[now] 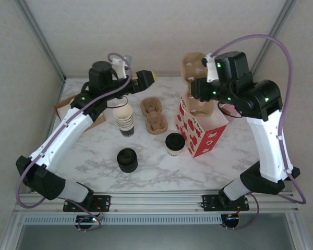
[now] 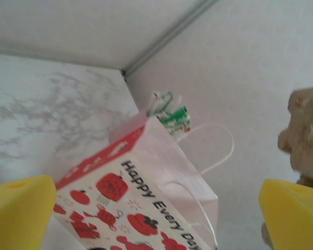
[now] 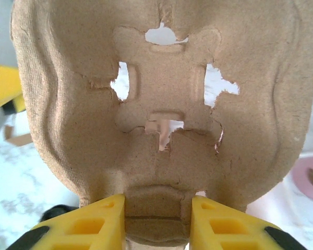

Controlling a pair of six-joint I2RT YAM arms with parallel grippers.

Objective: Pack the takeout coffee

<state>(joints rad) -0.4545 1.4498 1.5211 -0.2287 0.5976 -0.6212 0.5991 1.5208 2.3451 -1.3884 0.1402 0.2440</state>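
The takeout coffee, a small cream cup with a black lid, stands on the marble table just left of the red-and-white bag. My right gripper is shut on a brown pulp cup carrier, held upright over the bag's open top. In the right wrist view the yellow fingers pinch the carrier's narrow middle, with the gripper centred on it. My left gripper hovers open at the back of the table, facing the bag. Its gripper has nothing between the fingers.
A stack of lidless cream cups and a squat stack of black lids stand left of the coffee. One more pulp carrier lies behind it. A brown cardboard piece sits under the left arm. White walls enclose the table.
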